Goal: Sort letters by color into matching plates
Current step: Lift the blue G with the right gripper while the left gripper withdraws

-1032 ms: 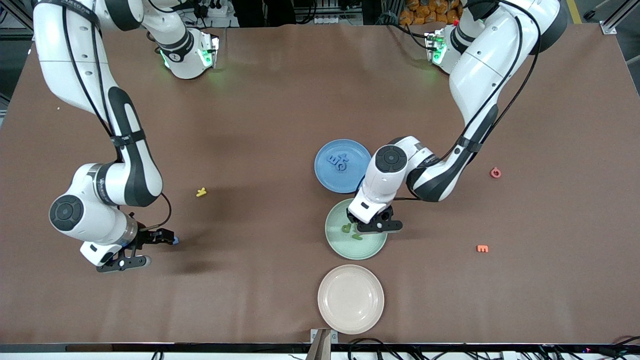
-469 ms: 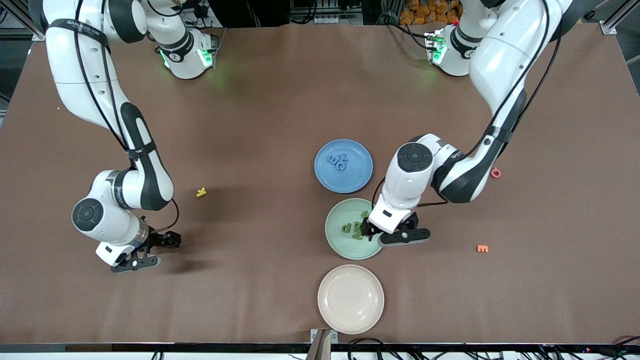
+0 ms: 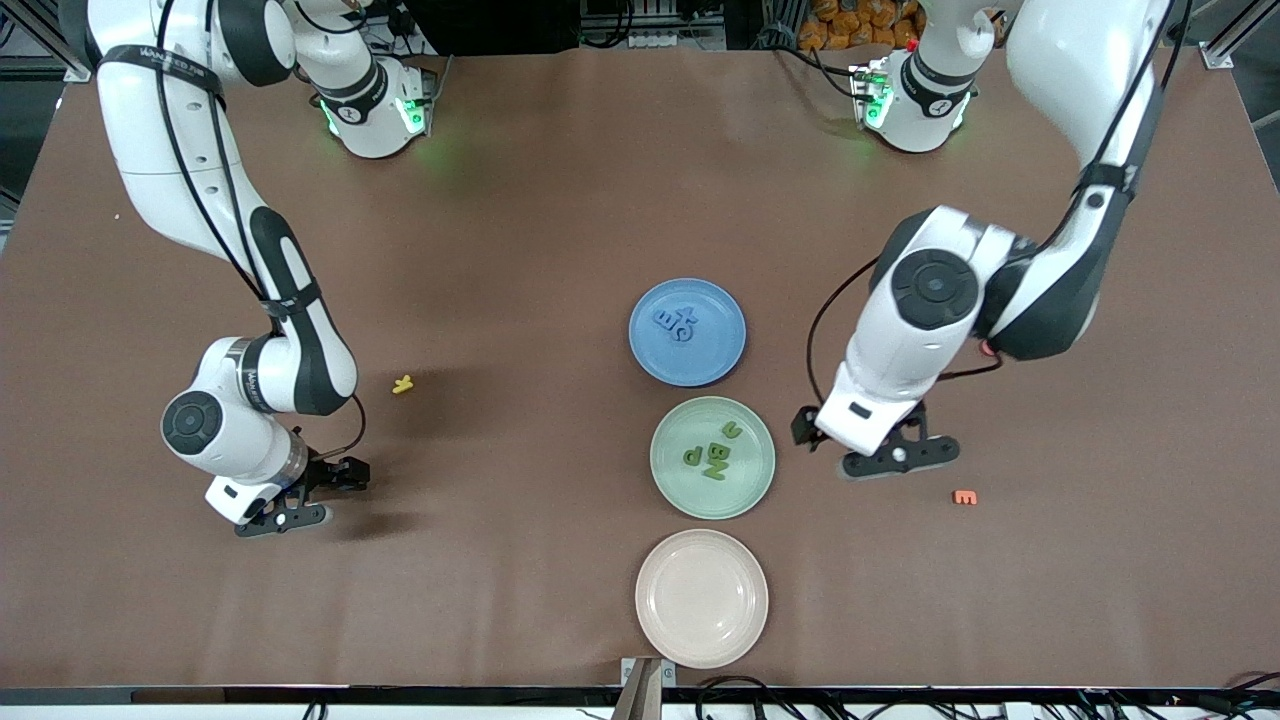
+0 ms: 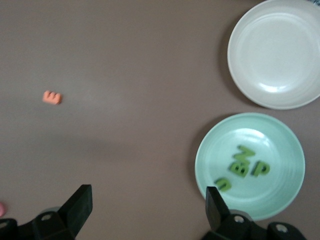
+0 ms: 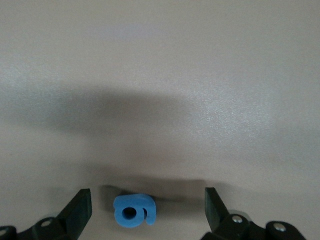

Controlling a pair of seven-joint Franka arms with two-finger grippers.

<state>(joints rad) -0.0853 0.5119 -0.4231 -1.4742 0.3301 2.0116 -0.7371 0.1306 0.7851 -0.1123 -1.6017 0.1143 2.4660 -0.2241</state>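
Right wrist view gives you the clearest cue: a blue letter point(image 5: 134, 210) lies on the bench point(image 5: 160, 75) between the wide-spread fingers point(image 5: 75, 212) of the right end effector point(image 5: 147, 210), closer to one finger than the other and touching neither. In the front view you cannot see that letter at all; the right end effector point(image 3: 318, 490) and its wrist cover it, low over the bench toward the right arm's end.

Your left end effector point(image 3: 868, 440) hangs empty with its jaws wide, just beside the green plate point(image 3: 760, 480), toward the left arm's end of the bench. Four green letters point(image 3: 712, 457) lie clustered in that plate, apart from the end effector. The blue plate point(image 3: 720, 350), next to the green one and farther from the front camera, holds blue letters point(image 3: 674, 324) bunched so closely that you cannot count them for certain. An orange letter point(image 3: 964, 497) lies near the left end effector, and a yellow letter point(image 3: 402, 384) lies near the right one. A beige-pink plate point(image 3: 740, 640) sits nearest the front camera.

A small red piece beside the left arm's elbow is mostly hidden. Both arms bend sharply at the elbow, wrists pointing down.
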